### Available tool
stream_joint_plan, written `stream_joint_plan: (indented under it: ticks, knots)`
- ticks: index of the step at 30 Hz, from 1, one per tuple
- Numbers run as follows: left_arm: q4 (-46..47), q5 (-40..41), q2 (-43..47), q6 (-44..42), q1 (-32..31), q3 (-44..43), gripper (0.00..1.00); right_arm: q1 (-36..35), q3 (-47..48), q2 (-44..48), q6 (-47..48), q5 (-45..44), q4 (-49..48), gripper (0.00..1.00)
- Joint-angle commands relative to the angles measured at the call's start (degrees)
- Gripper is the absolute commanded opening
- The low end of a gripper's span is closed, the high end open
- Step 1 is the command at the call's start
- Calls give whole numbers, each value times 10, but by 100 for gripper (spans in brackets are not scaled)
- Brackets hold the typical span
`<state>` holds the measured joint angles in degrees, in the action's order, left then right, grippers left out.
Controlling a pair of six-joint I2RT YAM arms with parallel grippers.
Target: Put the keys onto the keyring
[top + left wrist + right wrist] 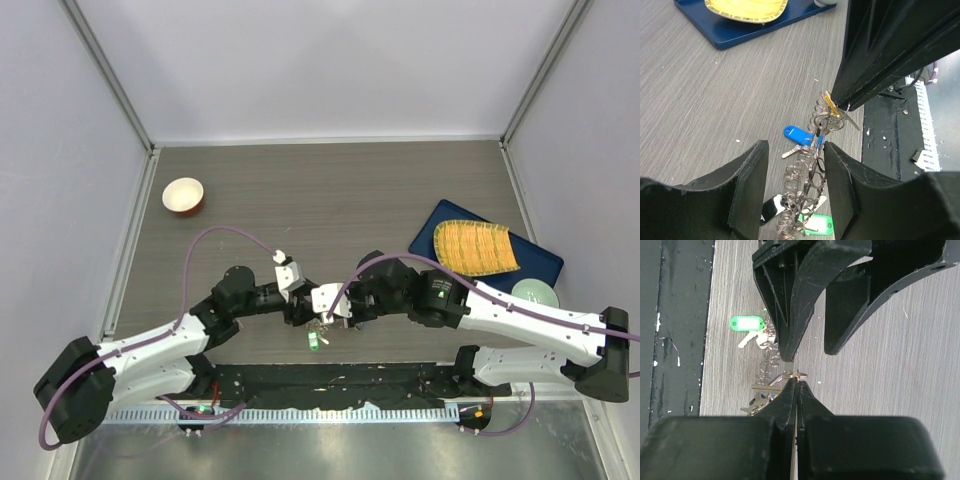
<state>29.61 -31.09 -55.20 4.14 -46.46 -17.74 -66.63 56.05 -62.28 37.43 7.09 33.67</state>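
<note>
Both arms reach inward, tips nearly meeting: left gripper [795, 155] half spread, right gripper [796, 382] pinched tight.

Lab test cell; white walls [300, 60], alu frame [110, 75] rnd wood-grain table [330, 190].

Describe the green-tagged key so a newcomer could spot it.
Find the black strip along the grey wooden table's near edge. Just beyond its middle is a tangle of silver keys and rings; the small silver key with the green, white-labelled plastic tag is the only green one.
</note>
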Motion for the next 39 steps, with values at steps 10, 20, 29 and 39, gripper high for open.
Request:
stream_joint_plan:
  ticks: [10, 20, 29, 39]
  knots:
    - [40, -27, -5, 92, -18, -10, 50, -3, 13, 15, 9, -42, -47, 1]
    - [85, -22, -32, 125, -56, -12, 50, -3, 2, 14, 12, -57, -57, 1]
    - [104, 10, -11, 109, -65, 3, 51, -2, 3, 18, 12, -46, -51, 1]
    - [44, 109, 69, 3, -58, 33, 47, -2, 11, 19, 13, -28, -28, 1]
